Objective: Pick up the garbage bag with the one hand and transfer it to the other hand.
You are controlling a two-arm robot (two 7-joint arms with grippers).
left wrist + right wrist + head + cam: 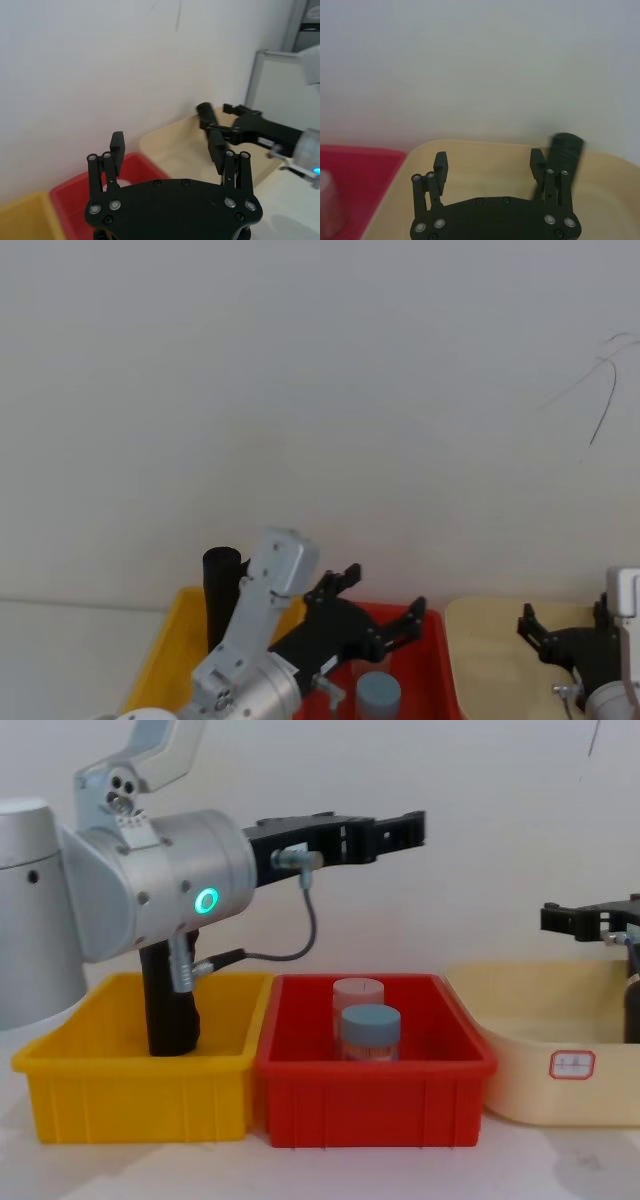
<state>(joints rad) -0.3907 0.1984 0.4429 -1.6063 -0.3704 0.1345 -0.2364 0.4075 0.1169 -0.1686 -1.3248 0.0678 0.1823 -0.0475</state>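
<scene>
My left tool [166,141] gapes wide above the red plastic bin [372,1108], ready for the tall black garbage bag roll [166,1020] standing left of it, while my right tool [488,158] waits wide for the handover

A robot test bench in a lab or workshop, by the look of it: a bare white wall [500,840] behind a pale worktop [300,1170]; a yellow plastic bin [130,1105], a red plastic bin [375,1105] and a cream plastic tub [520,1070] with a small white label [571,1064] lined up side by side; a grey metal upright [294,25] at the room's edge.
</scene>
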